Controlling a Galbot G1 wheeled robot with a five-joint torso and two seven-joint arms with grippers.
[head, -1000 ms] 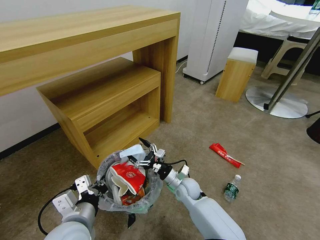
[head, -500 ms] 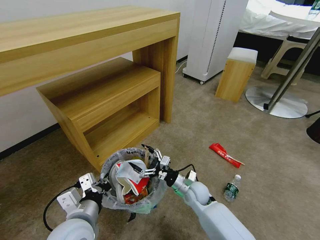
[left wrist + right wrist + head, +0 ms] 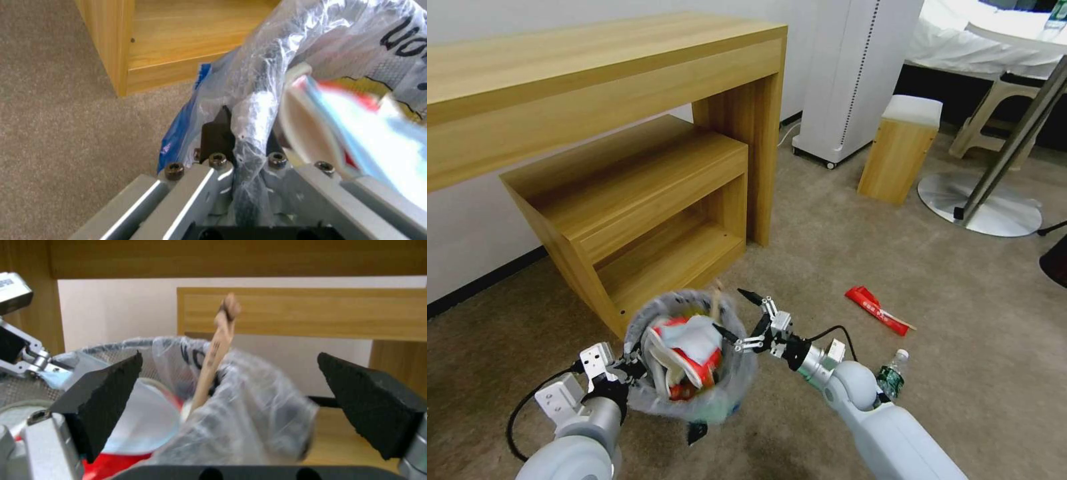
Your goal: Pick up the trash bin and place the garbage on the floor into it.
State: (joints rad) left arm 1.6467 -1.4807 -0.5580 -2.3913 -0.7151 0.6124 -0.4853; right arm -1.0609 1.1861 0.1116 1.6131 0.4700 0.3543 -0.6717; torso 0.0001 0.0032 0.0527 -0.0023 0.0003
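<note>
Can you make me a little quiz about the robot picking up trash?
1. True or false: the left claw grips the rim of the trash bin.
2. Is the right claw open or shut?
3. Which lies on the floor? A) long red wrapper B) white slipper C) blue-white carton

Key
1. True; the bagged rim sits between its fingers.
2. Open, holding nothing, beside the bin.
3. A; the green-labelled clear bottle lies near it too.

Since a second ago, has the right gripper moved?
Yes. The right gripper has pulled out from over the trash bin toward the robot's right, nearer the long red wrapper, its fingers open.
</note>
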